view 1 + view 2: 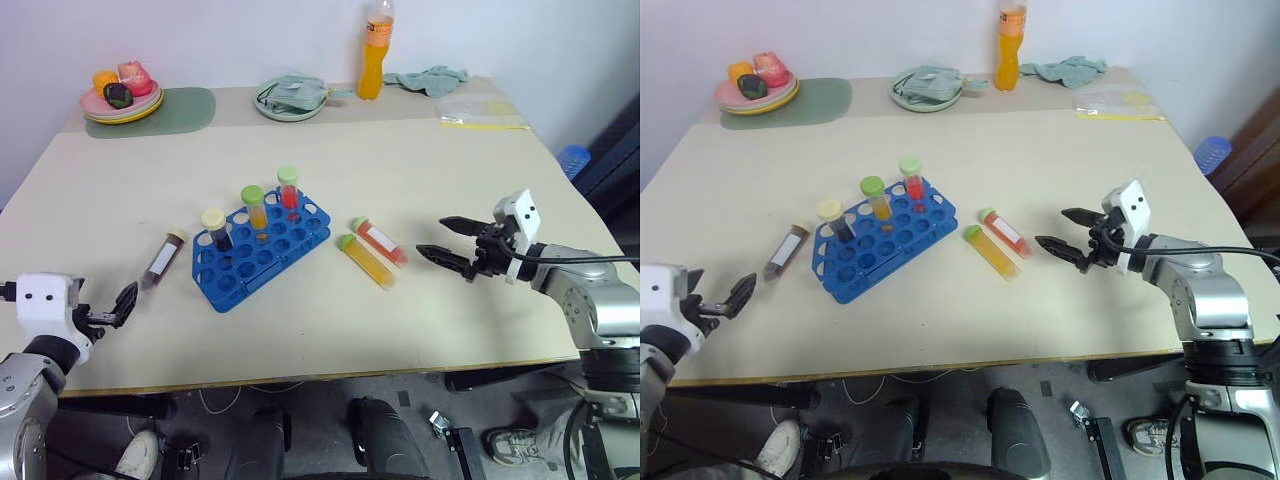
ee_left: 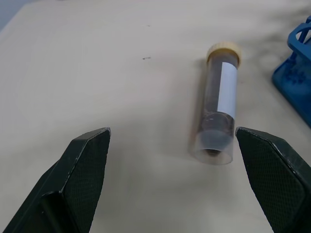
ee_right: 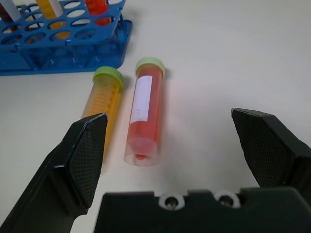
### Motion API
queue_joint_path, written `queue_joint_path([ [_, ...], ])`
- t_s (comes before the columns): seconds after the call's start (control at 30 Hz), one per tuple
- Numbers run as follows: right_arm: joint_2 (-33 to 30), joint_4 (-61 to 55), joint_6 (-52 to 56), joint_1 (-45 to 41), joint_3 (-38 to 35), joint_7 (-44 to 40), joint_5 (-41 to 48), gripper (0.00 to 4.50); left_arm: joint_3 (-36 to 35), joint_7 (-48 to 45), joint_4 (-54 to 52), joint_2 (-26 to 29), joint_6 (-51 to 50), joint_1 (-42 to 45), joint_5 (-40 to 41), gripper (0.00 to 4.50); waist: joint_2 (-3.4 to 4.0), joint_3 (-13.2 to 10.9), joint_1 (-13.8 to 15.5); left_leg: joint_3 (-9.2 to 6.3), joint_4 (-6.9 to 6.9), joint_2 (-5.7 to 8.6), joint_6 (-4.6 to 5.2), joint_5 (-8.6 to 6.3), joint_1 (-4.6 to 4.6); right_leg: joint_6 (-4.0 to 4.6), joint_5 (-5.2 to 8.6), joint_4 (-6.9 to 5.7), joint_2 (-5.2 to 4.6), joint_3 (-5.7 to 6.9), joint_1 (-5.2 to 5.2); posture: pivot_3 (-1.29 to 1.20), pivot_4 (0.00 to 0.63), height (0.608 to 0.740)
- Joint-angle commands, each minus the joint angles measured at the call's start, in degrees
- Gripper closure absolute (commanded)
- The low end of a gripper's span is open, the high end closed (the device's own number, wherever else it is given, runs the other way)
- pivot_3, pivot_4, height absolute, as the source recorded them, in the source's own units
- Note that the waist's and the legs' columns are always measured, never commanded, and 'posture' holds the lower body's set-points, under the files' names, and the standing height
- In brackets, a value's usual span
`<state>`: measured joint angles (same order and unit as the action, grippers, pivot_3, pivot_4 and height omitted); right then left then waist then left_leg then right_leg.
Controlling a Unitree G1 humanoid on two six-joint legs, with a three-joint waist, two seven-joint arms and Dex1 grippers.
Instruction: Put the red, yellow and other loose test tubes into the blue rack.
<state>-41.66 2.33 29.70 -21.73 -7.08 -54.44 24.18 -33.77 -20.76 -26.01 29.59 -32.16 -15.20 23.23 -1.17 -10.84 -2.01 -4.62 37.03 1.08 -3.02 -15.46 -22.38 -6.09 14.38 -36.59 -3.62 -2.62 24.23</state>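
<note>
Near the middle of the tabletop [image 1: 420, 300] sits the blue rack [image 1: 262, 250], bright blue plastic, its top a grid of round holes, long axis running near-left to far-right. Three capped tubes stand upright in its far row: dark with cream cap, yellow-orange with green cap, red with green cap.

Three loose tubes lie flat. Dark brown-red tube [image 1: 162, 259], cream cap, white label, lies just left of the rack; cap points far and a little right, base toward the near-left. Red tube [image 1: 379, 240] and yellow-orange tube [image 1: 365, 260], both green-capped, lie side by side just right of the rack, nearly parallel, caps toward the far-left, bases toward the near-right; the red one is the farther and carries a white label.

Tabletop: pale beige, matte. Far edge holds a stack of plates [image 1: 122, 103] with toy food on a green mat, a plate with a cloth [image 1: 291, 97], an orange drink bottle [image 1: 374, 48], a crumpled cloth and a clear bag. White wall behind.

Left tool [image 1: 118, 308]: fingers spread wide, empty, at the near-left edge, facing the dark tube's base. Right tool [image 1: 448, 243]: fingers spread wide, empty, to the right of the two green-capped tubes.
</note>
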Motion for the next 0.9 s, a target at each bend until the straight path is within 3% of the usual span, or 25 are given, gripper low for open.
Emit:
queue_joint_path([
  [0.03, -0.8, -1.0, -0.2, -2.4, 0.1, -0.4, -0.1, 0.00, 0.5, 0.8, -2.3, -0.5, 1.0, 0.4, -0.2, 0.24, 0.00, 0.0, 0.0, 0.00, 0.00, 0.00, 0.00, 0.00, 0.00, 0.00, 0.00, 0.00, 0.00, 0.00, 0.00, 0.00, 0.150, 0.740],
  [0.33, -0.8, -0.7, 4.8, -9.3, 4.7, 0.2, -2.0, 0.00, 4.8, -1.5, -5.3, -0.7, 3.0, -0.2, -0.7, 0.24, 0.00, 0.0, 0.0, 0.00, 0.02, 0.00, 0.00, 0.00, 0.00, 0.00, -0.01, -0.01, 0.00, 0.00, 0.00, 0.00, 0.150, 0.740],
  [0.53, -1.4, 3.4, 17.5, -22.3, 16.1, -0.7, -8.0, 0.00, 19.1, -8.4, -12.8, 1.2, 3.5, 2.5, 0.4, 0.24, 0.05, 0.0, 0.0, 0.01, 0.04, 0.01, 0.00, 0.00, -0.01, 0.03, -0.01, 0.01, -0.01, -0.01, 0.00, 0.00, 0.150, 0.740],
  [0.73, 3.9, 14.3, 32.6, -36.8, 25.0, 2.2, -12.6, 0.00, 35.0, -9.9, -14.9, 0.5, 4.2, 6.6, -3.4, 0.24, 0.07, 0.0, -0.1, 0.00, 0.01, 0.01, -0.01, 0.00, -0.02, 0.03, -0.02, 0.00, 0.00, -0.01, 0.05, 0.00, 0.150, 0.740],
  [0.9, 7.4, 22.0, 38.6, -44.7, 30.5, 0.7, -14.6, 0.00, 42.5, -11.0, -14.0, 0.6, 7.2, 7.2, -7.3, 0.24, 0.19, -0.1, -0.2, 0.02, -0.03, 0.03, 0.01, 0.00, -0.09, 0.02, -0.03, 0.00, -0.02, -0.02, 0.14, 0.00, 0.150, 0.740],
])
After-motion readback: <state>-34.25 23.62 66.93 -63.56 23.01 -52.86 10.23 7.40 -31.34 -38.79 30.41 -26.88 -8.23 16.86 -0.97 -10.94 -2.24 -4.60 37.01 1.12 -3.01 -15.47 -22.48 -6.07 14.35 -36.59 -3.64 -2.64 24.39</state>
